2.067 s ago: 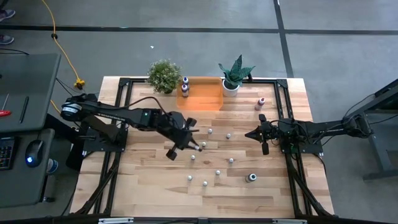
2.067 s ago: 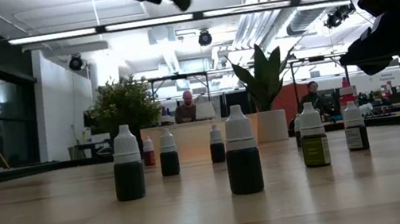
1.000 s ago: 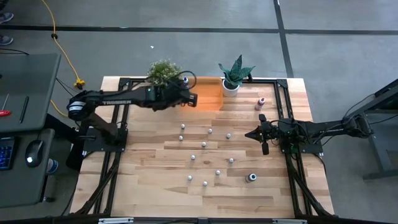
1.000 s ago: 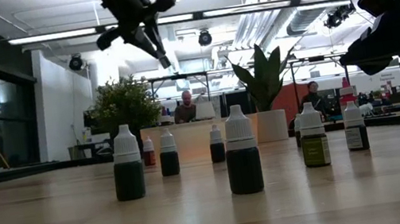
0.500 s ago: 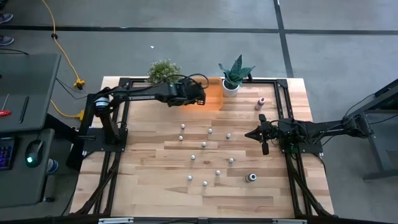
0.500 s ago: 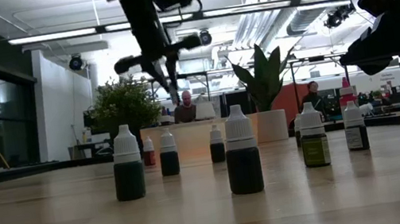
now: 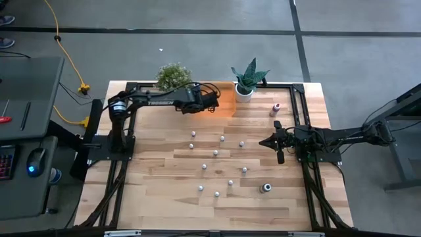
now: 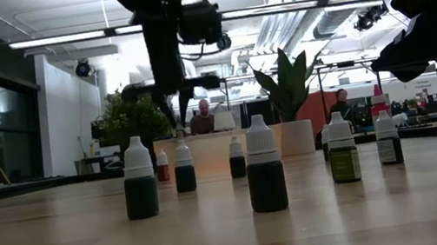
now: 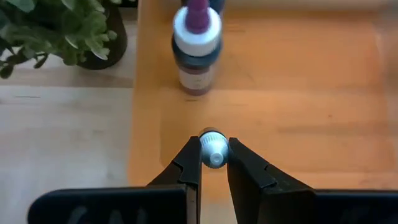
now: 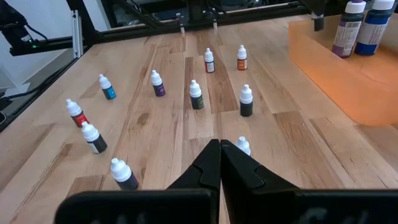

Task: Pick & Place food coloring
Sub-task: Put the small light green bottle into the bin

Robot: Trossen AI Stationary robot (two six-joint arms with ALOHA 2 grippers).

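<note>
Left gripper (image 9: 214, 163): over the orange tray (image 7: 223, 105) at the table's 12 o'clock edge, fingers clamped on a tiny white-capped food coloring bottle (image 9: 213, 149).
Held bottle: pinched between the two fingertips, cap toward the wrist camera; its body colour cannot be made out from here.
Tray contents: a larger purple-tipped bottle (image 9: 196, 46) stands upright on the tray, at 12 o'clock from the held bottle and apart from it; another seems to stand just behind it, mostly cut off.
Bushy plant (image 7: 173, 76): just beside the tray, at its 9 o'clock.
Spiky plant (image 7: 248, 79): at the tray's 3 o'clock corner.
Loose bottles (image 7: 217, 155): about ten small ones stand upright, scattered over the table centre, at 6 o'clock from the tray.
Pink bottle (image 7: 275, 108): alone, at 3 o'clock from the tray.
Right gripper (image 10: 219, 158): waits at the table's 3 o'clock side, fingers pressed together, holding nothing.
</note>
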